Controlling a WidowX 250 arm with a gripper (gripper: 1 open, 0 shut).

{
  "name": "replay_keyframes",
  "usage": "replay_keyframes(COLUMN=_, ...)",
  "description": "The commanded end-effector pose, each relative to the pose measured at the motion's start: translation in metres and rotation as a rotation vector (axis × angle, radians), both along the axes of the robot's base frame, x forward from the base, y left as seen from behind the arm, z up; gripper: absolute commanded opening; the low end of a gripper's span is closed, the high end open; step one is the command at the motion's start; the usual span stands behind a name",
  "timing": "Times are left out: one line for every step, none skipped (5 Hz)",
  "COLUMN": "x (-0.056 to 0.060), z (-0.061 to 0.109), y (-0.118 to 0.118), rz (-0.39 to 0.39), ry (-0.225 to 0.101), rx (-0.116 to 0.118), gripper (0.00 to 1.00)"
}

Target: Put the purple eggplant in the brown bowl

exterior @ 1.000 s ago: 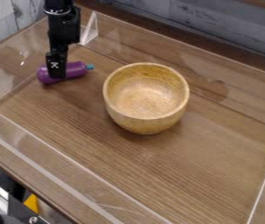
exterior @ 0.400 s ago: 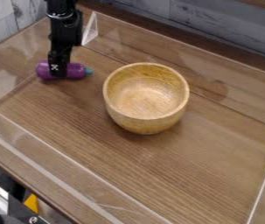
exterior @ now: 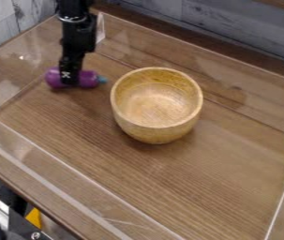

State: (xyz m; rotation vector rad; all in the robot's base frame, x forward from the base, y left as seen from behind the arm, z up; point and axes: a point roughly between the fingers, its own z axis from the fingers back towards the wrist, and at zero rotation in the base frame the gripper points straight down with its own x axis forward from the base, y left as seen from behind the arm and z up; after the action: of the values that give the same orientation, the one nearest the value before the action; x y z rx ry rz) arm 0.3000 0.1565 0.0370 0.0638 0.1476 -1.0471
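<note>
Seeing wood-grain bench [exterior: 219, 169], grey plank wall far; purple eggplant [exterior: 75, 80] lying left-right, left of brown bowl [exterior: 158, 103]; my jaws clamped on eggplant.

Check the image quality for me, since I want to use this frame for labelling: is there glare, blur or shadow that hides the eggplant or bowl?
Camera view: soft and low in detail overall. Pale glare streaks lie on the clear panels along the table edges. The brown bowl is evenly lit and unobstructed, with a mild shadow inside. The purple eggplant is partly covered by the gripper.
</note>
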Motion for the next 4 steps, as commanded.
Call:
replay_keyframes(x=0.021, z=0.052, y=-0.019, rz=-0.035, ry=-0.096, rx=0.063, gripper=0.0)
replay_keyframes(x=0.028, z=0.087, y=-0.036, rz=-0.052, ry=-0.116, rx=0.094, gripper=0.0)
replay_keyframes(x=0.023, z=0.109, y=-0.056, rz=-0.042, ry=-0.117, rx=0.095, gripper=0.0)
replay_keyframes(x=0.014, z=0.118, y=-0.082, rz=-0.066, ry=-0.111, rx=0.081, gripper=0.0)
